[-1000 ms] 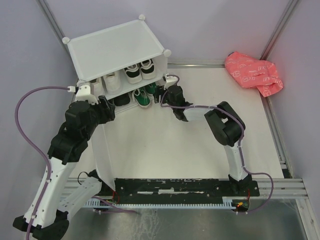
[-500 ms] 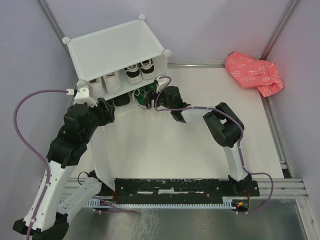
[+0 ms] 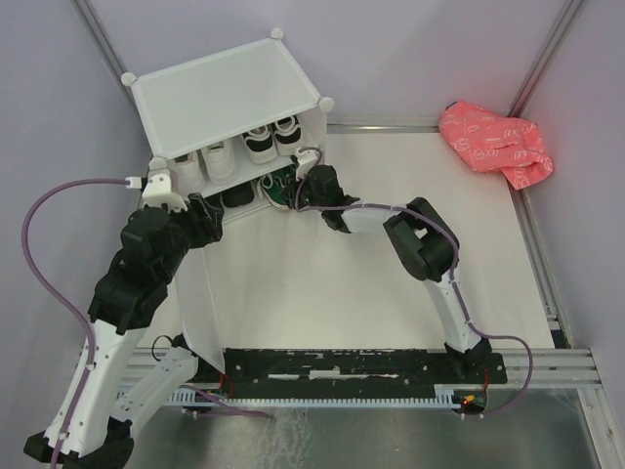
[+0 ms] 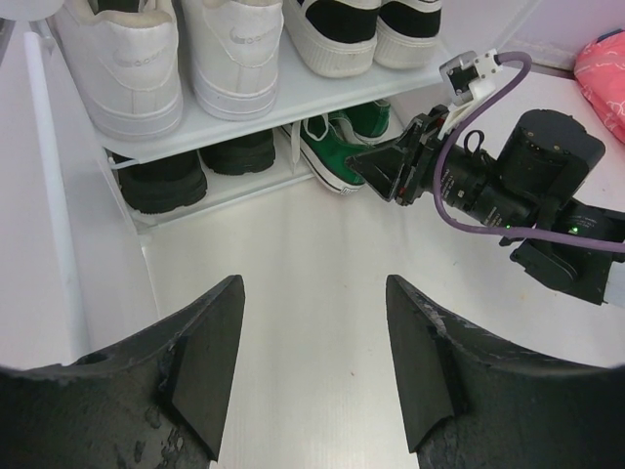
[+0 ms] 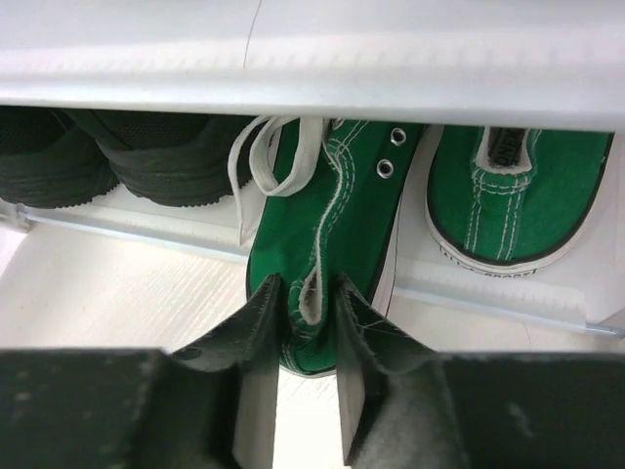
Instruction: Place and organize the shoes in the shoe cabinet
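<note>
**Green sneaker: seating it in the lower compartment**

Green sneaker (image 5: 327, 225) lies in the middle of the right wrist view, under the inner shelf (image 5: 293, 59) of the shoe cabinet (image 3: 225, 93). Its near end overhangs the cabinet's bottom rail (image 5: 127, 234). My right gripper (image 5: 306, 303) is clenched on the fabric rim at that near end, one finger on each side of it. My left gripper (image 4: 312, 293) hangs released at the bottom of the left wrist view, with nothing between its fingers.

Step in hand, as I judge it: push this shoe fully inside.

1. Keep the pinch low on the rim; soft canvas is likely to fold if I push from the top edge.
2. Drive along the shoe's length, not across it, so the sole slides over the rail instead of catching.
3. Steer slightly right to bring it parallel with the second green sneaker (image 5: 508, 195), without touching the black shoes (image 5: 146, 156) at the left.
4. Let go only when the sole rests wholly behind the rail.

Orientation: the long axis runs from bottom centre of the frame upward into the cabinet, leaning a little right. Laces and eyelets sit at the far end, so I judge that the toe points inward and the heel faces me. Its mate shows its heel opening to me, toe inward.
</note>
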Robot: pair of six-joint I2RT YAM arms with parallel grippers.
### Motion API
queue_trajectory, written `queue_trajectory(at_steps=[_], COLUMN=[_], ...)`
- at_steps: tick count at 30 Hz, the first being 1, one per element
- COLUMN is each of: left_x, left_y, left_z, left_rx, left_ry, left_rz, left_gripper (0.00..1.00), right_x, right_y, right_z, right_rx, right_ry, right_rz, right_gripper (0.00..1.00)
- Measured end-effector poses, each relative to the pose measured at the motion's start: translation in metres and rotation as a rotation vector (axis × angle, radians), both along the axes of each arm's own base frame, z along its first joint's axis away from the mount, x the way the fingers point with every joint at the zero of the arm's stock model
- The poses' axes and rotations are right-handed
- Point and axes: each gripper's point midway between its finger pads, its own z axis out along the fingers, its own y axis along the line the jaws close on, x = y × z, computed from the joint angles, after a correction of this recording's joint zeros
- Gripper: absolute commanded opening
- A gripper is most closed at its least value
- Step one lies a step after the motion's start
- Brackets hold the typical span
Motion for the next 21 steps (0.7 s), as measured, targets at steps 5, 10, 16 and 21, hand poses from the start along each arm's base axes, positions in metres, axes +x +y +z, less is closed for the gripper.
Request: queue_trajectory(at_steps=[5,10,16,21], left_x=[-0.001,-0.002,-0.004,-0.004], left_y=[0.0,0.001,0.003,0.007], left_z=[0.001,0.002,0.006,0.007], left_rx=[-0.002,-0.004,-0.008,-0.001], left_ry=[-0.005,-0.01,-0.028,-0.03], left_rz=[0.0,-0.001,0.006,0.029], left_gripper=[0.68,0.68,0.68,0.68], right_x=[0.003,0.005,0.004,0.011], right_y=[0.001,0.007,0.029,0.052], right_z=[0.003,0.01,0.012,0.012], right_rx=[0.022,0.057,0.059,0.066], right_ry=[0.001,-0.054,-0.144,-0.182], right_rz=[-0.045,-0.138,-0.245,-0.282], right_gripper=[0.16,0.13,0.13,0.13])
